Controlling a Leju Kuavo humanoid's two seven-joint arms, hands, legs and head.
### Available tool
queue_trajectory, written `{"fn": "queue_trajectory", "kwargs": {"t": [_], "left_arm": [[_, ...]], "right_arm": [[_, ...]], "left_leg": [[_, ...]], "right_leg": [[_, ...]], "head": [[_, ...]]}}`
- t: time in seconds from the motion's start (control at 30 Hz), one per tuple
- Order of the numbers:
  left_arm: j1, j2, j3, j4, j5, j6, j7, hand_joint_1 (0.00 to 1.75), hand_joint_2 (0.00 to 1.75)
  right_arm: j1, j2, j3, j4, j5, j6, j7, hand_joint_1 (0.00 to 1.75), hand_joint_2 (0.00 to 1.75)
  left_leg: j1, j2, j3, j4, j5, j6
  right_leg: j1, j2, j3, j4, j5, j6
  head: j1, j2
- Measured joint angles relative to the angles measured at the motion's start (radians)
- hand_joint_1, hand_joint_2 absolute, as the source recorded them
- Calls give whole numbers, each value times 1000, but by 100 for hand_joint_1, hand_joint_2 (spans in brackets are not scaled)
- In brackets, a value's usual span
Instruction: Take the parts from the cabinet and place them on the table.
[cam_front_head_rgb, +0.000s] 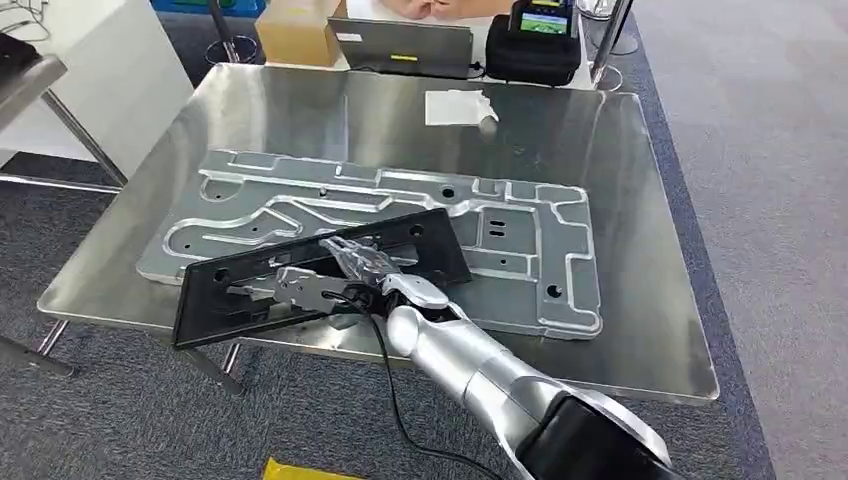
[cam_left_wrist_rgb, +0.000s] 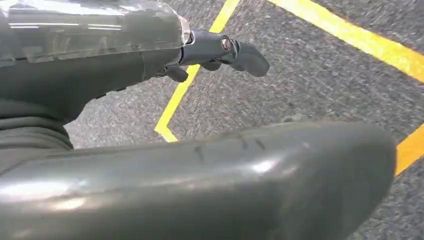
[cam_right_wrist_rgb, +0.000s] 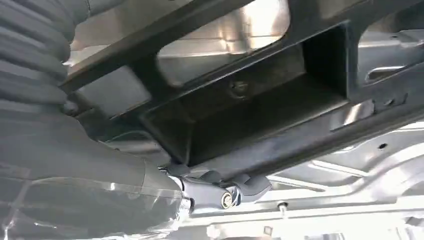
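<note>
The right robot hand grips the black frame part at lower centre of the head view, holding it over the grey machined plate on the steel desk. The left robot hand hangs over the floor (fingers open, holding nothing). The frame's left end overhangs the desk edge, so letting go here could tip it off.

1. The right arm is shiny silver and round like a tube, with a black part at 5 o'clock.
2. A thin black cable hangs beside it.
3. The right robot hand is silver and grey under clear plastic wrap.
4. The left robot hand is dark grey, with a small round screw and a ribbed cover.
</note>
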Motion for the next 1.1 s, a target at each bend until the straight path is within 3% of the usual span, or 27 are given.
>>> {"fn": "queue_trajectory", "kwargs": {"t": [0.03,0.07,0.13,0.17,0.2,0.23,0.3,0.33,0.4,0.43,0.5,0.53,0.57,0.63,0.67,0.7,0.73,0.77,0.83,0.87,0.97,1.0,1.03,1.07,1.1], "left_arm": [[0,0,2,0,0,0,-1,0,0],[0,-1,5,0,0,1,-1,0,0],[1,-1,9,0,0,2,-4,0,0],[2,-1,10,0,2,3,-8,0,0],[3,-1,10,0,5,5,-11,0,0],[3,-1,10,0,6,7,-14,0,0],[2,0,12,0,8,11,-17,0,0],[2,0,13,0,8,11,-19,0,0],[2,-2,17,0,15,5,-25,0,0],[3,-2,18,0,16,0,-27,0,0],[5,0,24,0,18,-2,-24,0,0],[5,0,29,0,20,1,-20,0,0],[5,1,33,0,22,7,-18,0,0],[5,2,36,0,29,27,-7,0,0],[5,2,39,0,31,39,-3,0,0],[6,2,42,0,34,50,2,0,0],[6,1,45,0,35,60,6,0,0],[6,1,49,0,35,68,9,0,0],[4,-3,55,0,35,84,11,0,0],[3,-8,58,0,35,89,13,0,0],[3,-13,61,0,38,113,16,0,0],[3,-15,64,0,39,124,15,0,0],[3,-15,66,0,42,130,13,0,0],[4,-17,69,0,46,136,11,0,0],[4,-19,71,0,49,137,10,0,0]], "right_arm": [[-2,1,0,0,0,0,0,0,175],[-5,3,0,0,-1,0,-1,0,175],[-5,4,0,1,-10,-5,-2,0,175],[-5,4,0,3,-15,-11,-1,0,175],[-5,4,0,3,-18,-19,0,0,175],[-7,4,0,3,-18,-24,2,0,175],[-18,4,0,3,-18,-40,13,0,175],[-29,4,0,5,-14,-52,19,0,175],[-59,4,-5,13,2,-82,32,0,175],[-69,3,-11,15,6,-91,39,0,175],[-93,2,-30,20,20,-103,57,0,175],[-108,0,-43,22,26,-111,64,0,175],[-123,-2,-53,24,29,-113,69,0,175],[-144,-8,-75,26,28,-116,72,0,175],[-148,-11,-86,27,26,-116,71,0,175],[-151,-14,-97,27,25,-115,68,0,175],[-156,-14,-107,27,24,-114,63,0,175],[-161,-14,-114,24,24,-111,59,0,175],[-175,-13,-127,9,18,-106,45,0,175],[-181,-12,-132,0,14,-104,40,0,175],[-180,-8,-145,-46,-36,-97,15,0,175],[-177,-8,-145,-83,-74,-102,5,0,175],[-176,-4,-145,-120,-102,-108,4,0,175],[-179,1,-145,-156,-123,-114,4,0,175],[-177,4,-145,-185,-140,-125,5,0,175]], "left_leg": [[1,0,-6,26,-22,-5],[3,0,-30,85,-58,-9],[8,0,-104,249,-132,-19],[10,0,-132,307,-148,-22],[12,0,-135,310,-136,-25],[16,1,-111,262,-101,-27],[21,2,-23,85,-12,-28],[23,3,8,13,-4,-30],[15,-3,7,12,-9,-9],[14,-3,5,13,-9,-4],[15,-3,4,7,-3,12],[16,-2,5,5,0,20],[15,-1,2,5,1,28],[12,-1,0,5,1,32],[9,-1,-1,6,2,34],[7,-2,0,6,1,34],[5,-3,1,6,1,34],[3,-4,2,6,1,34],[-1,-5,5,6,0,33],[-8,-5,2,8,-1,31],[-2,-3,1,5,1,16],[-6,-2,2,4,0,8],[-3,-3,-3,16,-12,5],[-3,-3,-18,56,-46,-1],[1,-2,-45,123,-88,-6]], "right_leg": [[0,0,2,-2,1,-4],[0,-1,2,-2,1,-7],[1,-2,1,-1,0,-8],[1,-3,1,-1,0,-8],[0,-3,1,0,0,-7],[0,-2,2,1,-1,-6],[-3,1,6,8,-7,3],[-4,1,5,13,-11,9],[5,4,-7,18,-8,21],[7,4,-6,15,-7,25],[2,4,-7,16,-10,37],[-1,3,-13,35,-26,41],[-2,2,-38,87,-61,42],[0,2,-115,251,-138,46],[0,2,-150,320,-159,46],[0,2,-163,342,-154,43],[0,2,-154,314,-126,40],[1,2,-123,248,-84,34],[10,2,-28,54,5,12],[15,0,-16,28,-9,8],[19,1,-20,22,-3,10],[12,2,-18,11,2,2],[5,-2,-11,3,8,-1],[3,-2,-11,0,14,-8],[3,-3,-11,1,14,-8]], "head": [[0,0],[-1,0],[0,0],[0,0],[0,0],[0,0],[0,0],[0,0],[0,0],[0,0],[0,0],[0,0],[0,0],[1,0],[0,0],[0,0],[1,0],[0,0],[1,0],[0,0],[0,0],[0,0],[0,0],[-1,0],[-1,0]]}}
